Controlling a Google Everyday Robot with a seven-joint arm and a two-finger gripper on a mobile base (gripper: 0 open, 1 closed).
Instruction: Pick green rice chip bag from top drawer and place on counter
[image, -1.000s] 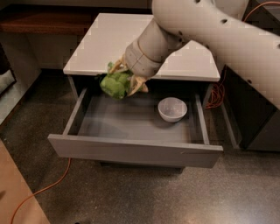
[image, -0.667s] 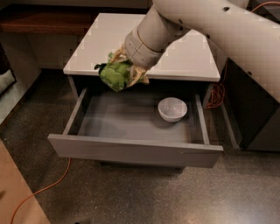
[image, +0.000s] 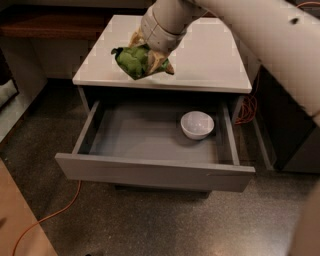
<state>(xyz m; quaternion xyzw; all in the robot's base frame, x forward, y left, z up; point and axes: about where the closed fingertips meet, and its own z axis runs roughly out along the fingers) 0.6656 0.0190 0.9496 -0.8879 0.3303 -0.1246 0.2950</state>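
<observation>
My gripper (image: 145, 60) is shut on the green rice chip bag (image: 131, 61), a crumpled green pouch. It holds the bag above the front left part of the white counter (image: 210, 55), clear of the surface. The top drawer (image: 150, 145) stands pulled open below, its grey inside in view. My white arm reaches in from the upper right.
A white bowl (image: 197, 124) sits in the right part of the open drawer. A dark brown wooden shelf (image: 45, 25) runs at the back left. An orange cable (image: 55, 212) lies on the speckled floor at the front left; more cable hangs right of the cabinet.
My gripper has lifted the green bag up out of the drawer area and back over the counter's front left part. The bowl and drawer have not moved.
</observation>
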